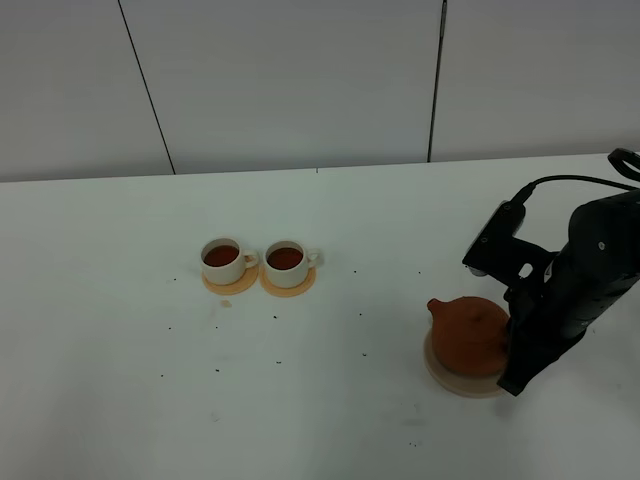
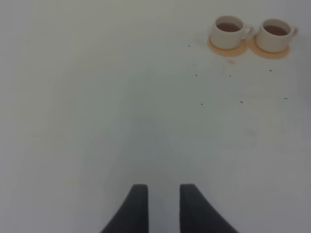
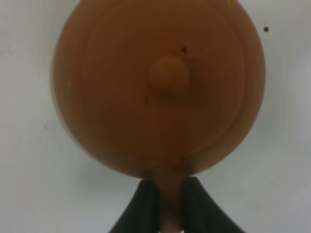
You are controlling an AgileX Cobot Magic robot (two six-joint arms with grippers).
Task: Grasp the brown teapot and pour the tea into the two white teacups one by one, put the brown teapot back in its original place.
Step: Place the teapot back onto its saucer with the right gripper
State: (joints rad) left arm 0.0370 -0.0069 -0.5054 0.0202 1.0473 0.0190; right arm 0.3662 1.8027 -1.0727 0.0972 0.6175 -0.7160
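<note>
The brown teapot (image 1: 468, 335) (image 3: 158, 87) stands upright on its original place, the large pale beige coaster (image 1: 455, 385), at the right of the table. My right gripper (image 3: 170, 199) is shut on the teapot's handle, its dark fingers (image 3: 145, 206) on either side; the exterior high view shows the right arm (image 1: 560, 300) leaning over the pot. The two white teacups (image 1: 222, 258) (image 1: 286, 260) sit side by side on small orange coasters, both holding dark tea (image 2: 228, 25). My left gripper (image 2: 163, 194) hangs over bare table, slightly open and empty.
Small dark specks (image 1: 277, 319) dot the white table between the cups and the teapot. A pale wall with dark seams (image 1: 435, 80) runs behind the table's far edge.
</note>
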